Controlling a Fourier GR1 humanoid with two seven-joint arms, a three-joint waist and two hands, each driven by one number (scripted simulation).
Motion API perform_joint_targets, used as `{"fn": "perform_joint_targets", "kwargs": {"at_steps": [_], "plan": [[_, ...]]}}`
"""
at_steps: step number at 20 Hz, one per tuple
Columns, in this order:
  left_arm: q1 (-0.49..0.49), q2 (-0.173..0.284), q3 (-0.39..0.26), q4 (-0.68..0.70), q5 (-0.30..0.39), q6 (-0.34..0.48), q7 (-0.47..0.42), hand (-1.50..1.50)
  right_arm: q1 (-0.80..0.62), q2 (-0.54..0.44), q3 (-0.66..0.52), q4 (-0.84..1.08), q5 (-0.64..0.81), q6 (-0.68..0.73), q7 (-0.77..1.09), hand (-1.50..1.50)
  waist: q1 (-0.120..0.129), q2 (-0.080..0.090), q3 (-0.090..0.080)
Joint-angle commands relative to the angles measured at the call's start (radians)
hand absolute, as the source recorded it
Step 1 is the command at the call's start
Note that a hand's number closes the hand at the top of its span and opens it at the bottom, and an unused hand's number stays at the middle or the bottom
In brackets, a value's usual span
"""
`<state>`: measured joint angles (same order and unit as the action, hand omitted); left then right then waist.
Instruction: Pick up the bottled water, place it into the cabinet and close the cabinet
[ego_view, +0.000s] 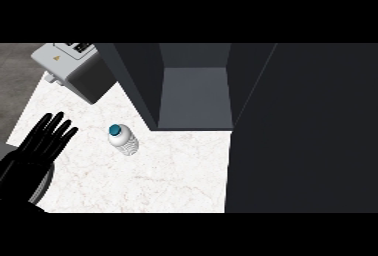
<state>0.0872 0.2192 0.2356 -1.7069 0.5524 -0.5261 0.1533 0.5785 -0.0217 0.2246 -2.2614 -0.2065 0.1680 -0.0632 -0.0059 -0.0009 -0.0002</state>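
Observation:
A small white water bottle (122, 139) with a blue cap stands upright on the white marble counter (170, 175), just left of the cabinet's front. The dark cabinet (193, 95) is open, its grey inner shelf showing, and its door (303, 130) swings out to fill the right side of the view. My left hand (43, 142) rests open at the left edge, fingers straight and pointing up, well apart from the bottle. My right hand does not show.
A grey boxy appliance (74, 67) sits at the counter's far left corner, beside the cabinet's left wall. The counter's left edge runs diagonally past my left hand, with dark floor beyond.

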Motion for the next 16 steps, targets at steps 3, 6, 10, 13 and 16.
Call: {"fn": "perform_joint_targets", "kwargs": {"at_steps": [3,6,10,13,16], "plan": [[-0.006,-0.011,0.015,0.082,-0.110,-0.033,-0.102,-1.50,0.119,-0.010,0.027,-0.004,0.005,0.040,-0.102,-1.50,-0.002,-0.001,0.000],[-0.156,0.011,0.008,0.214,-0.161,-0.016,-0.119,-1.50,-0.038,0.012,0.035,0.015,0.045,-0.033,0.007,-1.50,0.000,0.001,0.000],[-0.150,-0.006,-0.011,0.325,-0.271,-0.034,-0.233,-1.50,0.063,-0.020,0.025,0.046,0.013,0.040,-0.111,-1.50,-0.003,0.000,0.000],[-0.224,0.026,0.003,0.474,-0.285,-0.069,-0.278,-1.50,0.045,-0.009,0.031,0.037,0.010,0.024,-0.105,-1.50,-0.004,0.001,0.000],[-0.311,0.038,0.013,0.658,-0.363,-0.054,-0.383,-1.50,0.088,-0.040,0.046,-0.100,-0.015,0.010,0.001,-1.50,-0.010,0.003,-0.001]]}}
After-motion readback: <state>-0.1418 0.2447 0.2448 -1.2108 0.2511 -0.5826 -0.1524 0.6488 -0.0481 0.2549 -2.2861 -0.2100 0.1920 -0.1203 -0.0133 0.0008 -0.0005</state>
